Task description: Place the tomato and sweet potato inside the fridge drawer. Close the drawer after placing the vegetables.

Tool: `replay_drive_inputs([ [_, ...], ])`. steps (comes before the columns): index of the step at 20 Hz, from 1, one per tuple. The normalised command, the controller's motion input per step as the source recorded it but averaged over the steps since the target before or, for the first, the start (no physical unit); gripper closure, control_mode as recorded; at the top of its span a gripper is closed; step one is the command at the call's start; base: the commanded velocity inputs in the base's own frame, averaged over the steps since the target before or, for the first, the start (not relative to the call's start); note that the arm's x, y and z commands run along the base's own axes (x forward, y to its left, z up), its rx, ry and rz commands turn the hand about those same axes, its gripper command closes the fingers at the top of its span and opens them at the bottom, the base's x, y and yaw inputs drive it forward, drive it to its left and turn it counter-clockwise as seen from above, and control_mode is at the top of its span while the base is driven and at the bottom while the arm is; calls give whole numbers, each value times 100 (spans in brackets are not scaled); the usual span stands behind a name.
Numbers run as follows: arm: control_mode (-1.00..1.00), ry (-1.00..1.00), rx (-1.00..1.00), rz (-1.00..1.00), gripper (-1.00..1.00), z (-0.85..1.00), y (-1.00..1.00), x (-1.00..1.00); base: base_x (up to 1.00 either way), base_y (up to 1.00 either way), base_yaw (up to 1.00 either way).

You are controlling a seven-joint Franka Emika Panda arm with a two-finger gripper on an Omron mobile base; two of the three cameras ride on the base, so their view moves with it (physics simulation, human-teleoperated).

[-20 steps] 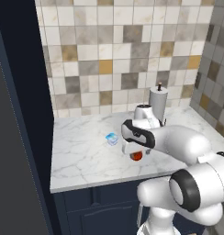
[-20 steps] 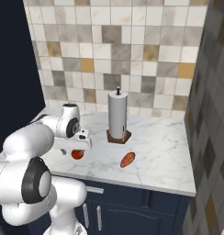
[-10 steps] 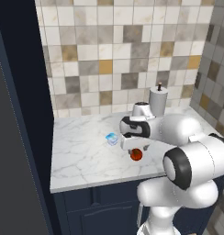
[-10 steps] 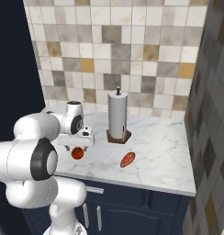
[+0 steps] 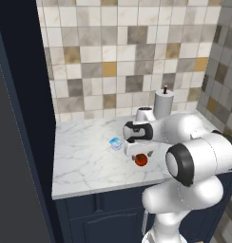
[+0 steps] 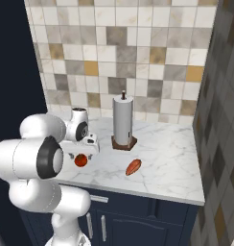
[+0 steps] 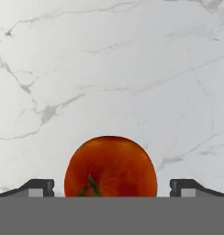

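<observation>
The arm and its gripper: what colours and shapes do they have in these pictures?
The arm is glossy white, built of thick rounded segments, with dark grey to black rings and round caps at the joints. The hand is a white block with dark panels. The gripper ends in two small dark grey finger tips with flat, wedge-like ends. No cables or markings can be made out.

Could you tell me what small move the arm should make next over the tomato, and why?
Probably lower the gripper a little further and then close the jaws. In the hand view the tomato sits centred between the two fingertips, with the jaws wide open and a gap on each side. It rests on the marble counter, not yet gripped, and the sweet potato lies apart.
</observation>
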Motion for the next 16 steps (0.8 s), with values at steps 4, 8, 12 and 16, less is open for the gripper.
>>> replay_drive_inputs([
  [4, -100, 0, 0, 0, -100, -15, 0, 0, 0, 0, 0],
  [8, -100, 0, 0, 0, -100, -13, 0, 0, 0, 0, 0],
  [12, -100, 0, 0, 0, -100, -7, 0, 0, 0, 0, 0],
  [16, -100, 0, 0, 0, -100, -14, 0, 0, 0, 0, 0],
])
